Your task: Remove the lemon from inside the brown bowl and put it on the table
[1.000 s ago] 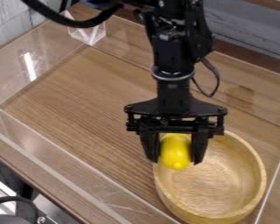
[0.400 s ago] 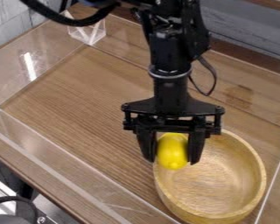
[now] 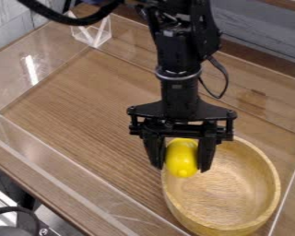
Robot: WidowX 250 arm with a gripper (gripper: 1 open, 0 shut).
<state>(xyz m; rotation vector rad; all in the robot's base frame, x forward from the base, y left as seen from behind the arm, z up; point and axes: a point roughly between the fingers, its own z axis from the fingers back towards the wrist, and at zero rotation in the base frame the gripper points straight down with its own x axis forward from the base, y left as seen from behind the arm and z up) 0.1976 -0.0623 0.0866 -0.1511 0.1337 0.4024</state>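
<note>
I work in what looks like a robot lab test cell rather than a home: my black arm with its loose cables stands on a wood-grain table fenced in by clear plastic walls. A small clear plastic stand sits at the far edge, and a pale floor or bench shows beyond the walls. The only props are a wooden bowl and a lemon, set out like a staged trial

Black arm, cylindrical segments, looping black cables; black two-pronged fingers.
</note>
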